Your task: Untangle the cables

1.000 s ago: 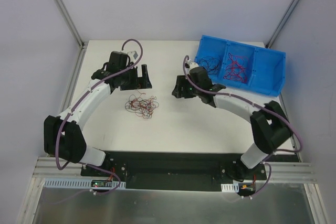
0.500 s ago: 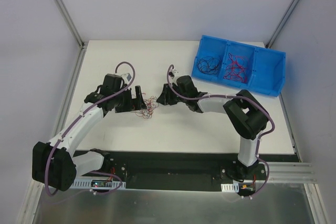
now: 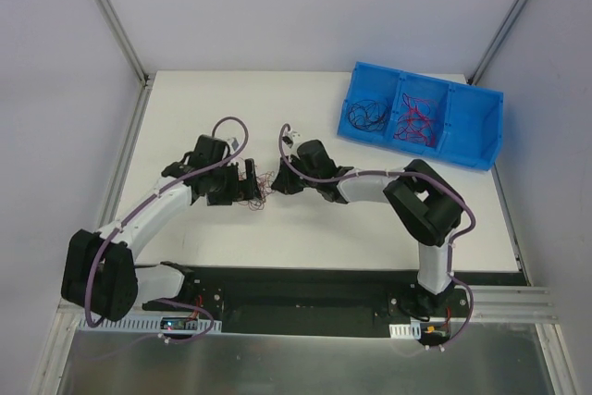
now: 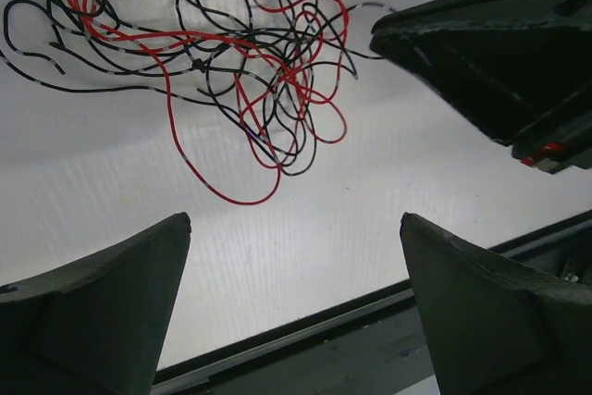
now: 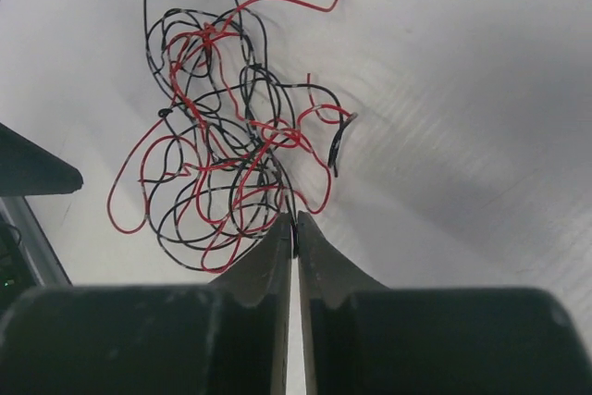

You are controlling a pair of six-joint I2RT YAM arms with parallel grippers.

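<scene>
The cables [image 3: 260,188] lie as one loose tangle of thin red and black wires on the white table, between my two grippers. In the right wrist view the cables [image 5: 222,164] spread just ahead of my right gripper [image 5: 295,222], which is shut with a black strand from the tangle's near edge pinched at its tips. From above, the right gripper [image 3: 276,182] touches the tangle's right side. My left gripper [image 4: 294,221] is wide open, with bare table between its fingers and the cables [image 4: 231,53] lying beyond its tips. It sits at the tangle's left side, left gripper [image 3: 244,182].
A blue bin [image 3: 425,82] with three compartments stands at the back right. Black wires [image 3: 368,116] fill its left compartment and red wires [image 3: 412,121] its middle one. The table's near edge [image 4: 305,326] runs well clear of my left fingers.
Both arms have come in toward the tangle from either side. The right gripper, open a second ago, has shut on a strand at the tangle's edge. The left gripper has stayed open.
</scene>
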